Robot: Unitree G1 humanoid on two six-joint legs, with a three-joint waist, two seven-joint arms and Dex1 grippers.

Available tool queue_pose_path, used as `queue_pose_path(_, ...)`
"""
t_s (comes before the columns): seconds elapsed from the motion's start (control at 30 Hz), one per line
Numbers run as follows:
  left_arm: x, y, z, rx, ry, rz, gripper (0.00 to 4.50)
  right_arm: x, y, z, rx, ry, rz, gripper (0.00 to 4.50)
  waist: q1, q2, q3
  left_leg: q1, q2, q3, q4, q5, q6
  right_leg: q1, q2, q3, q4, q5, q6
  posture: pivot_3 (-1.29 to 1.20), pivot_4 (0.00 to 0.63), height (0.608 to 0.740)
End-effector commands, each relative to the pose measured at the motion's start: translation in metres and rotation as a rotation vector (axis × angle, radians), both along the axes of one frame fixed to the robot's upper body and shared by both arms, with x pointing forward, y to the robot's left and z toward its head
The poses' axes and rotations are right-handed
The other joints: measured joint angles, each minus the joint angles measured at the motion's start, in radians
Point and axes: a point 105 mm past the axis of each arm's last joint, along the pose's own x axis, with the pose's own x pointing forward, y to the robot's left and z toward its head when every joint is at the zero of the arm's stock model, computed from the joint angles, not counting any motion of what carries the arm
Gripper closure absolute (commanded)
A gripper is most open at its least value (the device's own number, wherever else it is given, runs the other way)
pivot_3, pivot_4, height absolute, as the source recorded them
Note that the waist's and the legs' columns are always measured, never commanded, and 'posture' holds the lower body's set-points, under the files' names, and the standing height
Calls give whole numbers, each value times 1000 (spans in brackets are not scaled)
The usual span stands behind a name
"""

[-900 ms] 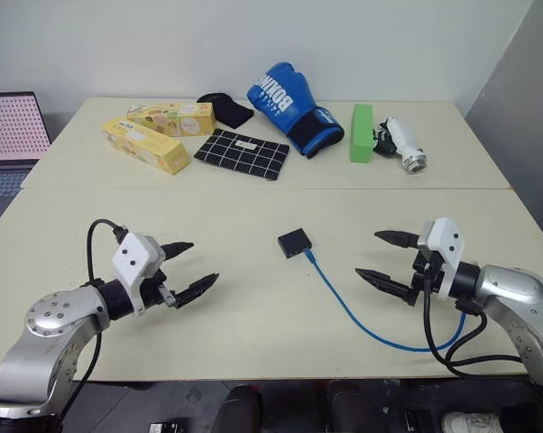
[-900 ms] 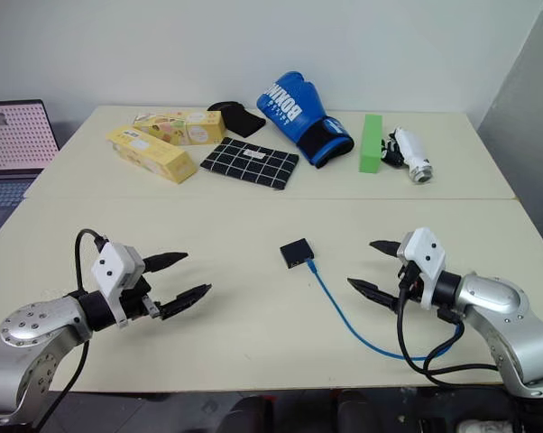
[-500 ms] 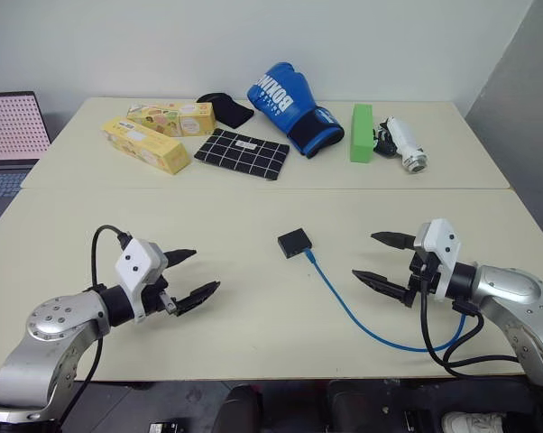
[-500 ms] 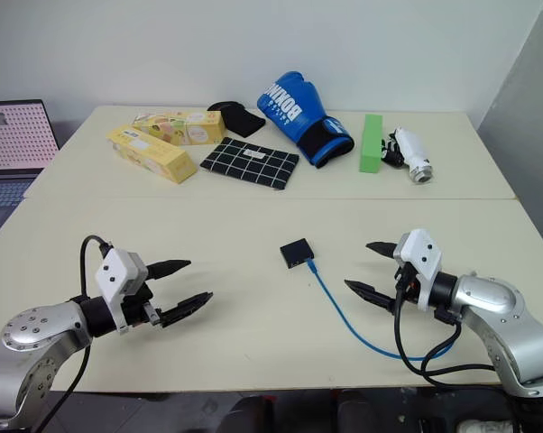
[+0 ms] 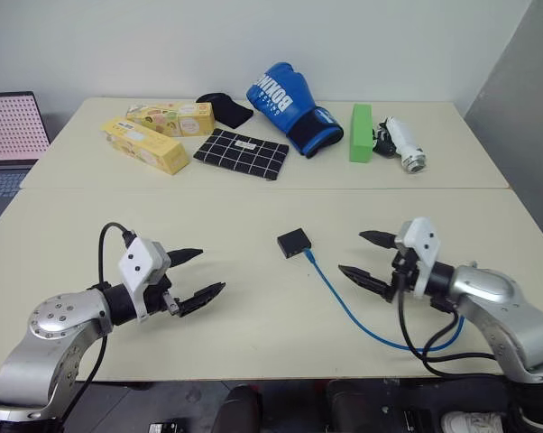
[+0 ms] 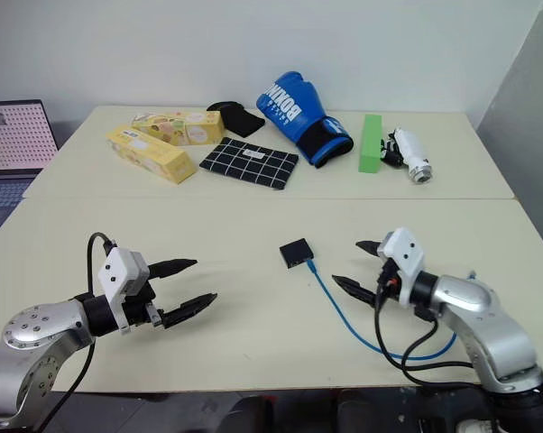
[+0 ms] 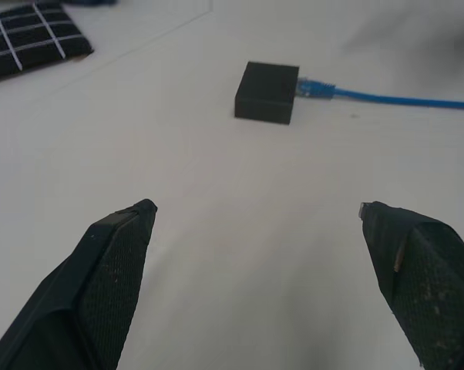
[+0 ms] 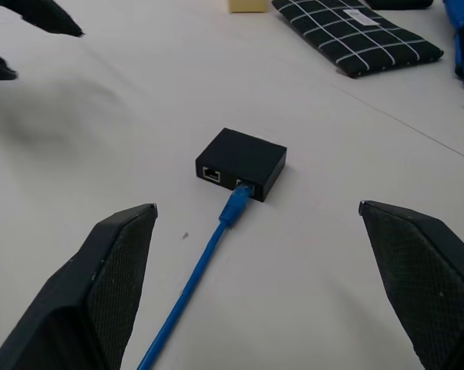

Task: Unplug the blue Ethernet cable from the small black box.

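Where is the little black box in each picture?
Left eye view: small black box sits mid-table, between the two grippers.
Right eye view: the same spot, mid-table.
Left wrist view: beyond the fingers, above centre.
Right wrist view: near centre, two ports facing the camera.
Shared landmark: the blue cable plugged into its side.

Blue Ethernet cable [image 6: 344,317] still plugged into small black box [image 6: 296,252], open grippers [image 6: 186,284] [image 6: 353,267] either side.

"BONIMO" on blue boxing glove [image 5: 293,108]
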Motion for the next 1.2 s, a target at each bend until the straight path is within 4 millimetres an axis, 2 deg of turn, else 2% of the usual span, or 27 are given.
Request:
queue_pose_path(0.03,-8,-10,15,-28,-25,-116,0,15,10,-10,-28,3,-89,50,-1,0,0,0,0,0,0,0,0,0,0,0,0,0,0,0,150,740)
queue_pose_path(0.3,-19,-22,21,-5,41,-273,0,34,38,-37,-28,79,-192,50,-2,1,1,-1,0,0,0,0,0,-2,0,0,0,0,0,0,150,740)
queue_pose_path(0.47,-22,-25,21,5,59,-304,0,34,49,-45,-28,131,-199,50,-2,1,1,-1,0,0,0,0,0,-2,0,0,0,0,0,0,150,740)
queue_pose_path(0.57,-21,-25,20,5,59,-302,0,33,54,-47,-30,142,-197,491,-2,1,1,0,0,0,0,0,0,-2,1,0,0,0,0,0,150,740)
queue_pose_path(0.97,-13,-24,17,-1,57,-260,0,28,62,-49,-122,91,-139,3240,-4,1,0,0,0,0,0,0,0,-2,2,0,0,0,0,0,150,740)
queue_pose_path(1.13,-4,-14,16,-85,94,-178,0,32,54,-31,-166,-16,-82,4383,-3,1,1,0,0,0,0,0,0,-2,2,0,1,0,0,0,150,740)
queue_pose_path(1.2,1,-8,15,-138,122,-136,0,30,53,-19,-189,-81,1,4412,-2,1,1,0,0,0,0,0,0,-2,2,0,1,0,0,0,150,740)
